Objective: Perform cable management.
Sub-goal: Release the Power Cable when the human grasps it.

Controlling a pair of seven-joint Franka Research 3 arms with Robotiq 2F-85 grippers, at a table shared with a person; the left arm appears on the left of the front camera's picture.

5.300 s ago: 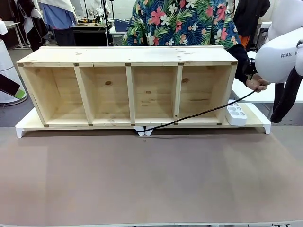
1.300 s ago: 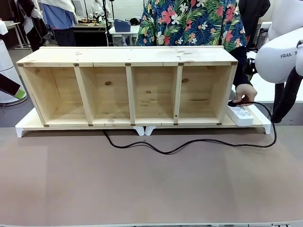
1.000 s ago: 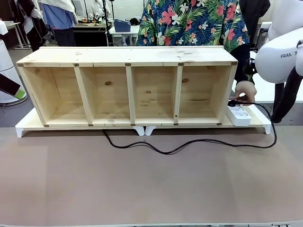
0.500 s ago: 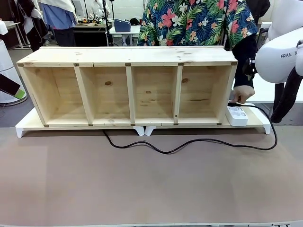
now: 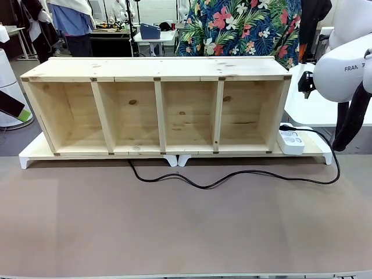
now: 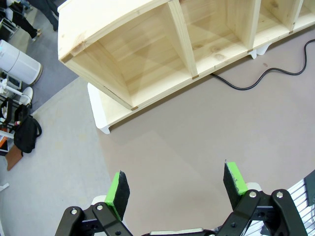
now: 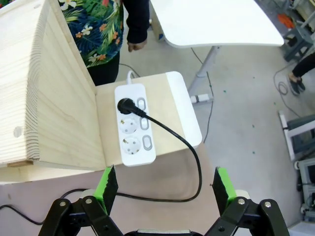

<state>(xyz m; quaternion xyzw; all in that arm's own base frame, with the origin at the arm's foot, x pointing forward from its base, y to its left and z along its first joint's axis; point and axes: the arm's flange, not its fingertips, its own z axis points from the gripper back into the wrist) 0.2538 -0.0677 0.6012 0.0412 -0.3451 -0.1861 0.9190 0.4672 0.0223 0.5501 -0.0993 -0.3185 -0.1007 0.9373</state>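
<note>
The black cable (image 5: 232, 175) lies in a loose wave on the brown table, running from under the shelf's front at left to a loop at the right, then up to the white power strip (image 5: 290, 141). In the right wrist view its plug (image 7: 125, 104) sits in the top socket of the power strip (image 7: 134, 132), and the cable (image 7: 193, 157) curls down below it. My right gripper (image 7: 164, 183) hovers open above the strip, nothing between its green pads. My left gripper (image 6: 176, 187) is open over bare table, with a stretch of the cable (image 6: 256, 83) far off.
A long wooden shelf (image 5: 157, 104) with several open compartments stands on a white base (image 5: 29, 156) along the table's far side. A person in a floral shirt (image 5: 244, 26) stands behind it, a hand (image 7: 137, 45) hanging clear of the strip. A white side table (image 7: 216, 22) stands beyond.
The person's hand has lifted off the power strip and drawn back behind the shelf. The plug stays in the strip; the cable and both arms have not moved.
</note>
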